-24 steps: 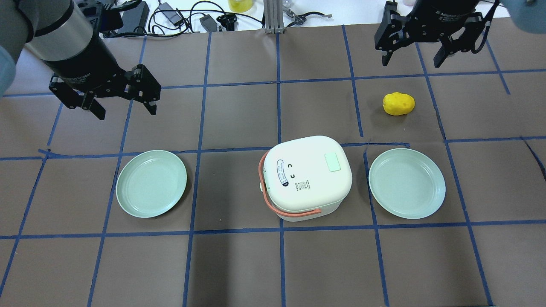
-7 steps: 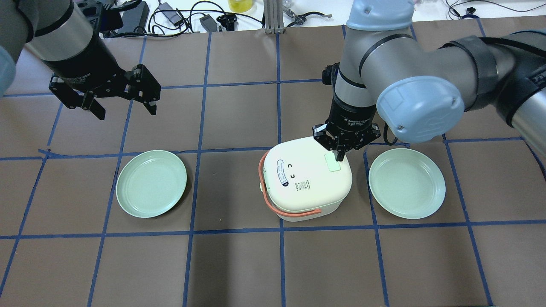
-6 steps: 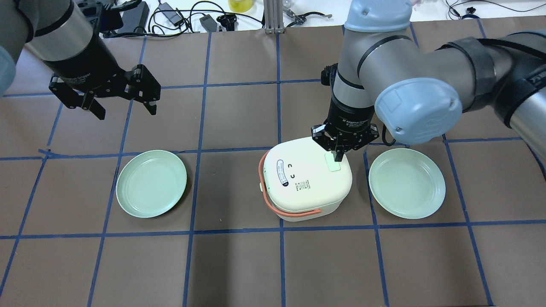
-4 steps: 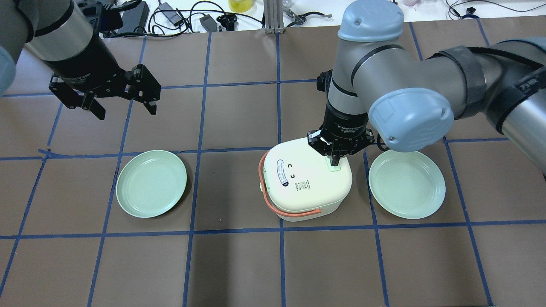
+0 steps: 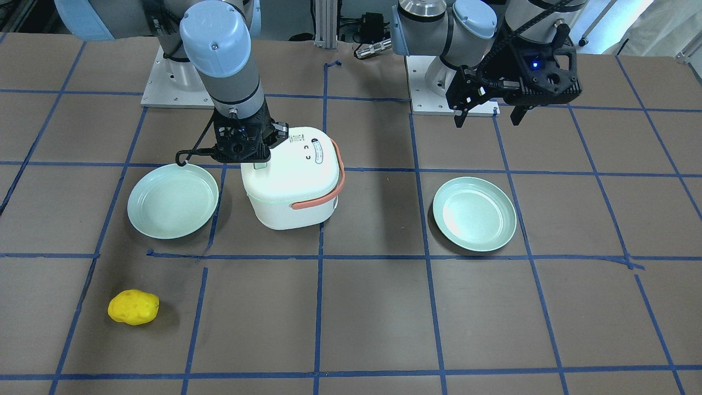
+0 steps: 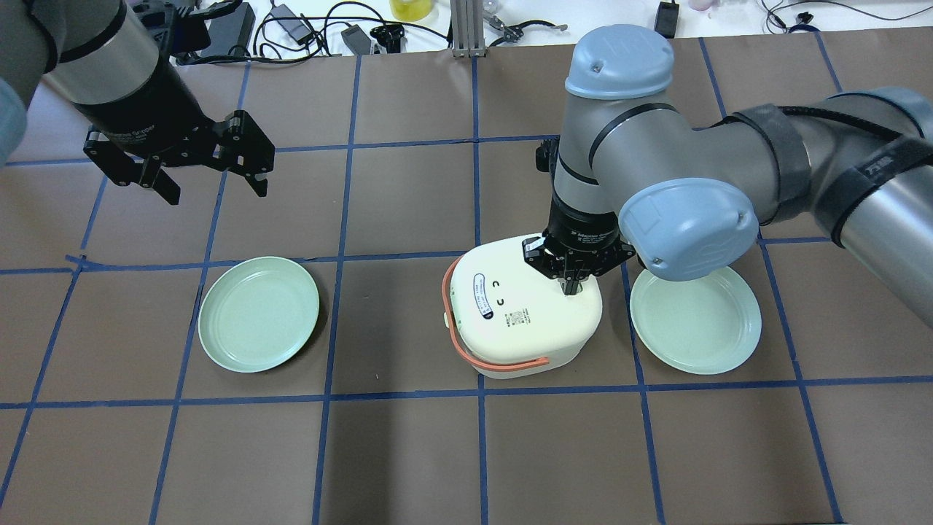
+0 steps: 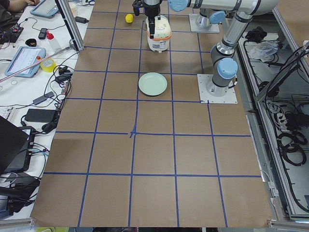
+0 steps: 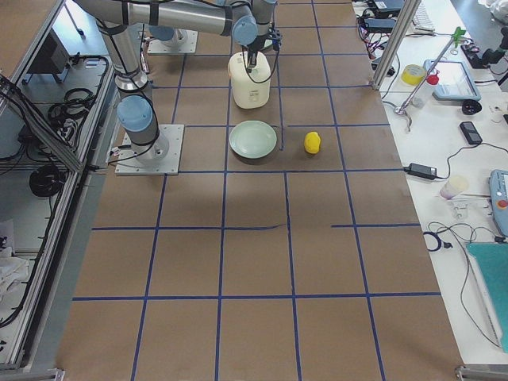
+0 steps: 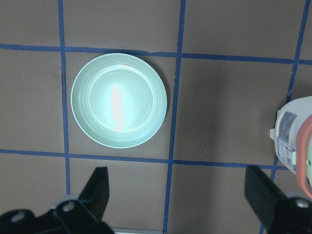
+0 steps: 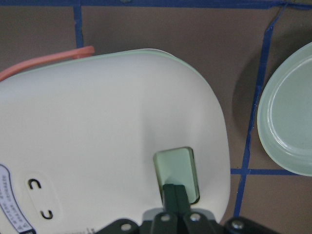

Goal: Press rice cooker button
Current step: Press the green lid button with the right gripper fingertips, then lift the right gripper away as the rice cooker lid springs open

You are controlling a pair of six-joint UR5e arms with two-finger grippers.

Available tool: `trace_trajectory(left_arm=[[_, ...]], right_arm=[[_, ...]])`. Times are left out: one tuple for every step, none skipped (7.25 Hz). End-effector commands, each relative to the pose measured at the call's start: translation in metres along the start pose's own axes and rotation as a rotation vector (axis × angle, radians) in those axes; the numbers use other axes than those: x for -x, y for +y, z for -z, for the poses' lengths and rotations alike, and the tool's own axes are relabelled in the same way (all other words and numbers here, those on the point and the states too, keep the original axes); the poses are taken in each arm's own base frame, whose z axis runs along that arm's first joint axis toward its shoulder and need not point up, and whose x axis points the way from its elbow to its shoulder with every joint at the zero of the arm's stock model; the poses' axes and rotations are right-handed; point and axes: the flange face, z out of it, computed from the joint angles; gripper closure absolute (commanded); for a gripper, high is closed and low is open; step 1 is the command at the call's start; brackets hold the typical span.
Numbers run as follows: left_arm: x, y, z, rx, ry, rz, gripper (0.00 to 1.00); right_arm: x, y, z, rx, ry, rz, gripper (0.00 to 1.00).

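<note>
The white rice cooker (image 6: 510,321) with a salmon handle stands mid-table, lid closed. Its pale green button (image 10: 175,165) sits on the lid's right side. My right gripper (image 6: 574,286) is shut and points down at a slight tilt, its tips touching the button's near end in the right wrist view (image 10: 175,192). In the front-facing view (image 5: 258,159) it covers most of the button. My left gripper (image 6: 217,191) is open and empty, hovering above the table's back left, far from the cooker.
A pale green plate (image 6: 259,313) lies left of the cooker and another (image 6: 696,313) lies right of it, partly under my right arm's elbow. A yellow potato-shaped object (image 5: 133,307) lies beyond the right plate. Cables and tools line the far edge.
My right arm came in from the back right with its gripper shutting, then slid and lowered its closed tips onto the cooker's button. The left arm has not moved.
</note>
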Motion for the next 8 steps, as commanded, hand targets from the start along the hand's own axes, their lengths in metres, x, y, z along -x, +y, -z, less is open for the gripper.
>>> trace_trajectory(left_arm=[[0.0, 0.0, 0.0, 0.0, 0.0, 0.0, 0.0], [0.0, 0.0, 0.0, 0.0, 0.0, 0.002, 0.0], [0.0, 0.0, 0.0, 0.0, 0.0, 0.0, 0.0], [0.0, 0.0, 0.0, 0.0, 0.0, 0.002, 0.0], [0.0, 0.0, 0.0, 0.0, 0.0, 0.0, 0.0], [0.0, 0.0, 0.0, 0.0, 0.0, 0.0, 0.0], [0.0, 0.0, 0.0, 0.0, 0.0, 0.0, 0.0], [0.0, 0.0, 0.0, 0.0, 0.0, 0.0, 0.0]], right_arm=[[0.0, 0.0, -0.002, 0.003, 0.0, -0.001, 1.0], [0.001, -0.002, 0.008, -0.018, 0.002, -0.009, 0.65], [-0.003, -0.007, 0.029, -0.075, 0.021, -0.013, 0.01], [-0.01, -0.017, 0.065, -0.141, 0.051, -0.022, 0.0], [-0.016, -0.024, 0.096, -0.195, 0.052, -0.037, 0.0], [-0.036, -0.035, 0.131, -0.258, 0.049, -0.083, 0.0], [-0.072, -0.041, 0.158, -0.241, 0.039, -0.152, 0.0], [-0.087, -0.039, 0.192, -0.26, 0.038, -0.17, 0.0]])
